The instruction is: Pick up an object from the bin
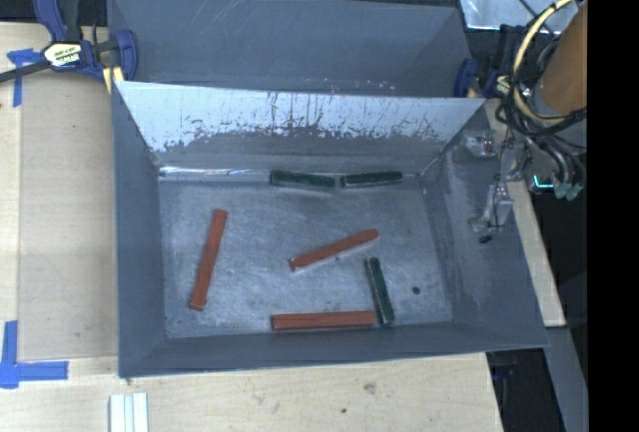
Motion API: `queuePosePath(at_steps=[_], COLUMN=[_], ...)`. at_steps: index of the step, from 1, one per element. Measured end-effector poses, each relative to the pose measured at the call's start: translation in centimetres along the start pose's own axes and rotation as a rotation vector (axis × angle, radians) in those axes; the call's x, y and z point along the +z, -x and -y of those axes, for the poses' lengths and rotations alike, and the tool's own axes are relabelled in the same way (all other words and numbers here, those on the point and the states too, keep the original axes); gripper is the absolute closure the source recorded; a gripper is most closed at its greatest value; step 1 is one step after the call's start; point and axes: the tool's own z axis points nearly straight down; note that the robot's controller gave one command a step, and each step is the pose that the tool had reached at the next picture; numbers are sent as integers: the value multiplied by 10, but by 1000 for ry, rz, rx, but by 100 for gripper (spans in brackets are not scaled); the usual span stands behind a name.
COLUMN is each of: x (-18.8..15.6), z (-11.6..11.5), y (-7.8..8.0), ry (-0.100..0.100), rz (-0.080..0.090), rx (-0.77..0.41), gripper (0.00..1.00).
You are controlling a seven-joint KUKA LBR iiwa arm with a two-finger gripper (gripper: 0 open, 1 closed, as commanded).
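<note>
Gripper (492, 213) is hanging over the right sloped wall of the bin (135, 250), off the floor and not above any piece. I'm guessing that's to keep the floor unobstructed. I can't tell how far it's opening from this angle, and nothing is showing in it.

The sticks are all lying flat. Nearest to me is the dark green stick (377, 290) at front right, long axis running roughly back-to-front. Its front end is touching or just beside the front orange stick (323, 321), which is lying along the front wall. The diagonal orange stick (333, 249) mid-floor is pointing up-right towards me, with clear space on both sides, so I'm judging it the easier grab, closing across its short axis
</note>
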Motion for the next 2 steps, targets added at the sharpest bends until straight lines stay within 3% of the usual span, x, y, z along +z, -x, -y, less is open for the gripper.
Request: queuePosePath(at_steps=[2], x=[148], z=[-104], y=[9], ry=[3], rz=[2], rx=[-168], gripper=[0])
